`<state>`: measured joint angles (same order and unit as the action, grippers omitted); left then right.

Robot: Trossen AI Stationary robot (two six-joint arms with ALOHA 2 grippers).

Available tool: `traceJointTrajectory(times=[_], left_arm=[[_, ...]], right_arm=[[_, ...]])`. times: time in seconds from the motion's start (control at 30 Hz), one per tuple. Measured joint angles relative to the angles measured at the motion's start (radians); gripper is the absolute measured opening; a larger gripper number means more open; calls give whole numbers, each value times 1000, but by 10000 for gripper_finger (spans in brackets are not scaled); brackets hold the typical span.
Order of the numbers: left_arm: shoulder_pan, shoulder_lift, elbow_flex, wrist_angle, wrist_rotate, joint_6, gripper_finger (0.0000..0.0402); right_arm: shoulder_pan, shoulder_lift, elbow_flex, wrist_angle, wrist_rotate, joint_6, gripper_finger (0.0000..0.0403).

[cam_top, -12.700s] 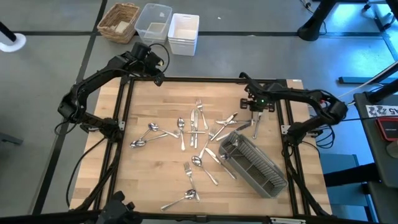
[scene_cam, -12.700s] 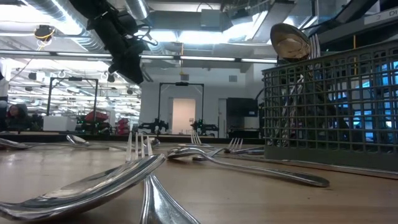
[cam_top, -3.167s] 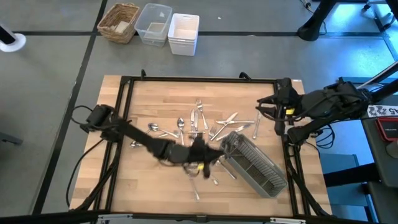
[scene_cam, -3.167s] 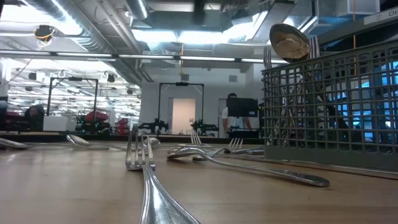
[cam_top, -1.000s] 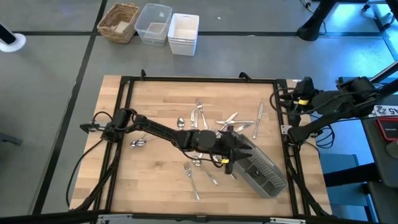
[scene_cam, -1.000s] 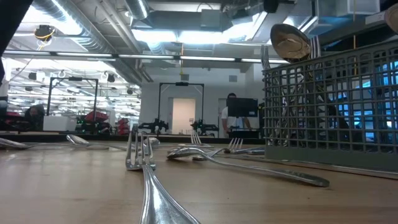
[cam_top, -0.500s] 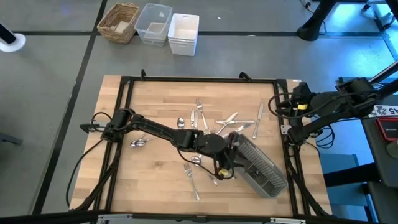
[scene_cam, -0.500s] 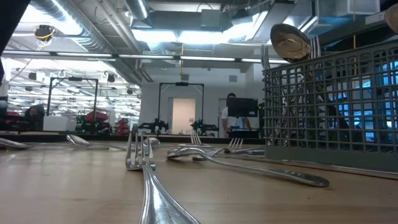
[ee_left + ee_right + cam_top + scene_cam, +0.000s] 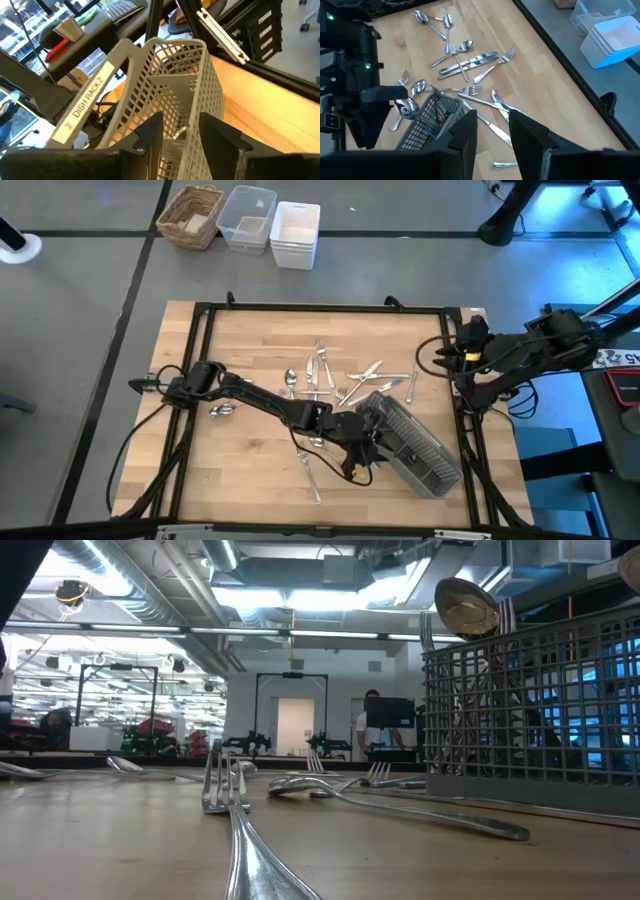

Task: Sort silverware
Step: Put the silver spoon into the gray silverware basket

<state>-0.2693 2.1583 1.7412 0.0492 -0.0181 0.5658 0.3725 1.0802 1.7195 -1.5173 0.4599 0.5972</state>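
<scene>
The left end effector [image 9: 362, 448] reaches across the tabletop [image 9: 250, 340] to the open mouth of the grey caddy [image 9: 408, 443], its fingers [image 9: 150, 132] standing apart with nothing between them, probably because it is placed to drop a piece in or has just done so. Some silverware [image 9: 465, 608] already stands upright in the caddy, a spoon bowl and fork tines rising above its rim, while the rest [image 9: 330, 375] lies scattered loose across the middle of the tabletop, unsorted. The right end effector [image 9: 448, 356] waits at the right edge, its fingers [image 9: 465, 132] parted and empty, likely keeping clear.
</scene>
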Motion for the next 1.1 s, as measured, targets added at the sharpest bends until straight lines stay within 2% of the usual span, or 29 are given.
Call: traceJointTrajectory(times=[0.6,0.9,1.0,1.1], left_arm=[[4,26,5,16,0,208,119],[16,26,13,41,3,135,119],[16,15,12,47,4,24,119],[11,-26,25,59,-9,-101,119]], right_arm=[[0,65,0,6,-2,1,115],[0,63,0,71,-8,53,115],[0,67,0,90,-24,88,115],[0,69,0,155,-109,162,115]])
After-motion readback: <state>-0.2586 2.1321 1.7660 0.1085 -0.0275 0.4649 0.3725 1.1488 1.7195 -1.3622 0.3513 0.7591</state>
